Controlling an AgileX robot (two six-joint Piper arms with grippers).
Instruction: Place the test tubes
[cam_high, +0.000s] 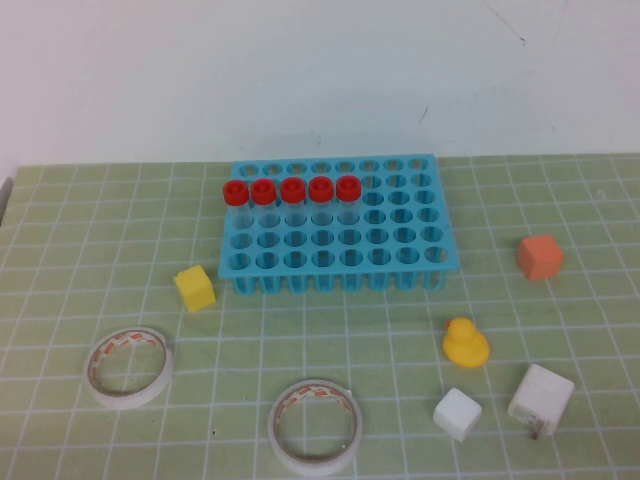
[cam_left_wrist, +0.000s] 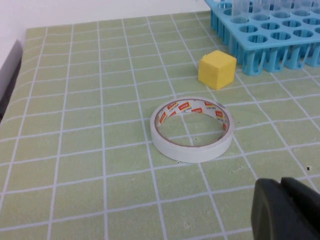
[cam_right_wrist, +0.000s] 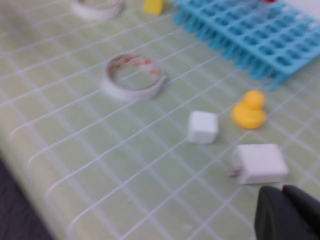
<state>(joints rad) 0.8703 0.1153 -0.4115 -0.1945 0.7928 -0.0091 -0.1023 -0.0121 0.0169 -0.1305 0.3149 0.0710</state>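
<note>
The left arm's jaws are hanging low over the green gridded table (cam_left_wrist: 75, 150), pressed together and holding nothing. Just ahead of them a white roll of tape (cam_left_wrist: 191, 129) is lying flat, a yellow cube (cam_left_wrist: 216, 69) is sitting farther ahead, and the blue plastic rack (cam_left_wrist: 270, 45) is standing beyond that. Five clear plastic test tubes (cam_high: 292, 195) with red caps are standing upright in one row of the rack, well apart from both pairs of jaws. They are looking light, stiff, slick-walled and probably brittle, so a gentle pinch just under the cap, lifting straight up, is looking safest. The right arm's jaws are likewise pressed together and empty, with a white plug adapter (cam_right_wrist: 260, 164) lying just ahead, a white cube (cam_right_wrist: 203, 127) and a yellow rubber duck (cam_right_wrist: 249, 110) sitting beyond it, and the rack farther still. No loose tube is showing anywhere.
</note>
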